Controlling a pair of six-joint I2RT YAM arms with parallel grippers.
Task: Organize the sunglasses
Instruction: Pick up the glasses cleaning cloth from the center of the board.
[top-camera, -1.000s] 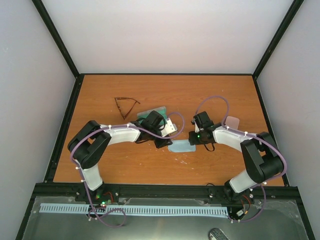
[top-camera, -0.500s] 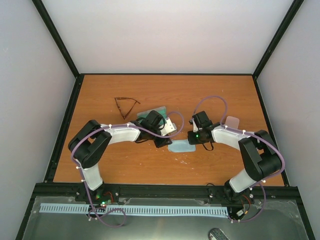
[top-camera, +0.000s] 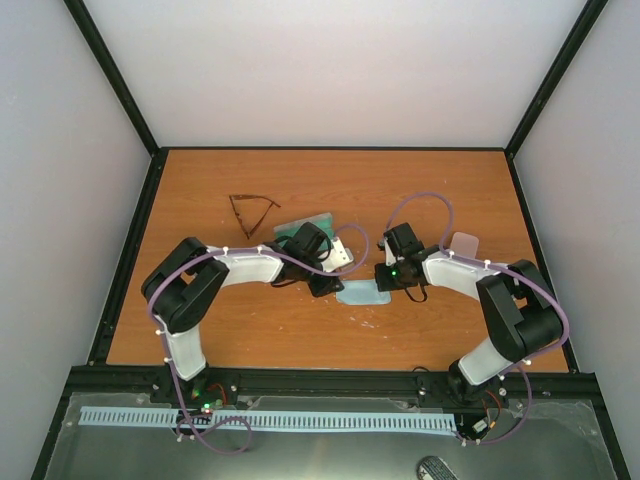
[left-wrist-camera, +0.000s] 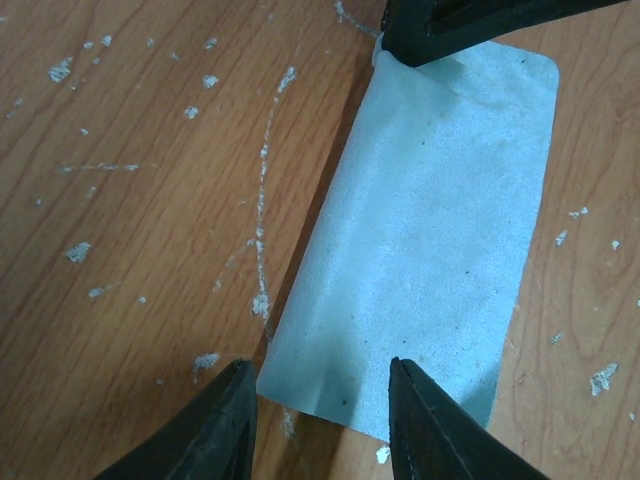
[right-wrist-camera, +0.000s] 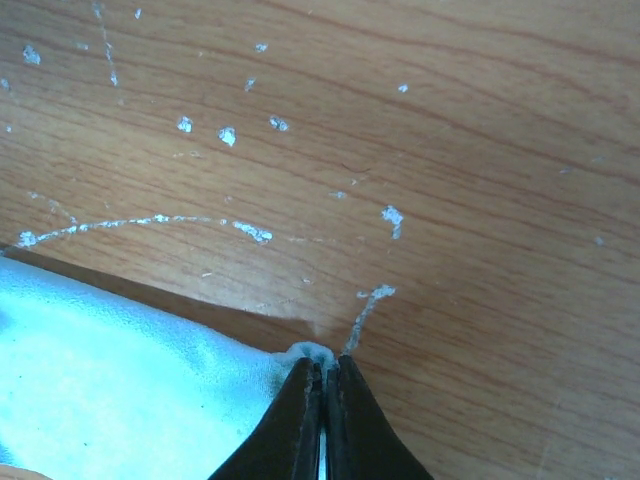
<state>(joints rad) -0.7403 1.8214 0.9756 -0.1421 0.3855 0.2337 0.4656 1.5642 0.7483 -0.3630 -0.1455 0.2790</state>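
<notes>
A dark brown wire-framed pair of sunglasses (top-camera: 250, 212) lies unfolded on the table at the back left, away from both arms. A light blue cloth (top-camera: 362, 293) lies flat between the grippers. My right gripper (right-wrist-camera: 322, 368) is shut on one corner of the cloth (right-wrist-camera: 120, 380), which bunches slightly at the tips. In the left wrist view that pinch shows at the far end of the cloth (left-wrist-camera: 430, 230). My left gripper (left-wrist-camera: 320, 385) is open, its fingertips (left-wrist-camera: 243, 380) just over the cloth's near edge with nothing gripped.
A grey-green oblong item (top-camera: 300, 224) lies partly under my left arm, behind the cloth. A pink case (top-camera: 465, 243) sits at the right by my right arm. The wooden table (top-camera: 420, 190) has black rails along its edges.
My right gripper has shut on the cloth's corner. My left arm has shifted slightly, its jaws staying open over the cloth's other end.
</notes>
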